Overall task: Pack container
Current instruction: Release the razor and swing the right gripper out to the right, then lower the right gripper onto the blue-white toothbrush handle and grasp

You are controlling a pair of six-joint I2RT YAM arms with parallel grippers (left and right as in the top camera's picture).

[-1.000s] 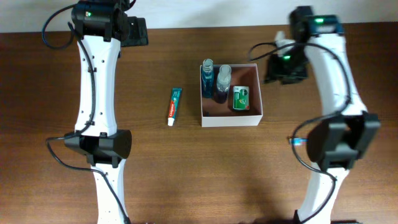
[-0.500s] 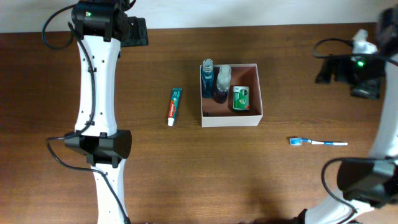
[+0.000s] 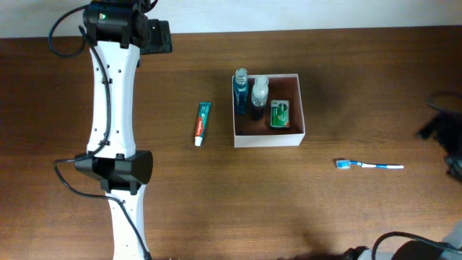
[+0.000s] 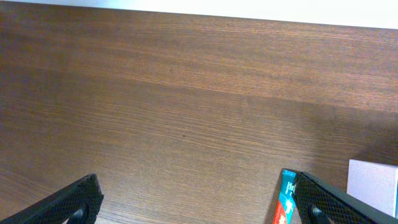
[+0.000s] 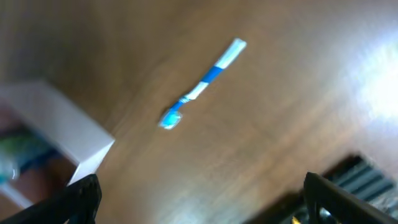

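Overhead: container [image 3: 268, 139] sits mid-tabletop [image 3: 216, 202], upright, top open. Inside: 2 bottles [image 3: 241, 88] along its left wall, green packet [image 3: 279, 114] just beside them on the right. Toothpaste tube [image 3: 203, 123] lies near the container's left side, not touching. Toothbrush [image 3: 368, 165] lies on the wood to the lower right, apart from the container. Left pincer [image 3: 160, 36] is at the far top left, well away from all items. Right arm [image 3: 442, 133] is only a dark blur at the right edge.

Left wrist: left pincer's fingers [image 4: 74, 199] are spread wide, nothing btwn them, bare wood below. Tube end and a white container corner show at lower right.

Right wrist: pic blurry. Right pincer [image 5: 199, 186] is wide open, empty. Toothbrush lies on the wood ahead of it. Container corner at left w/ sth green inside.
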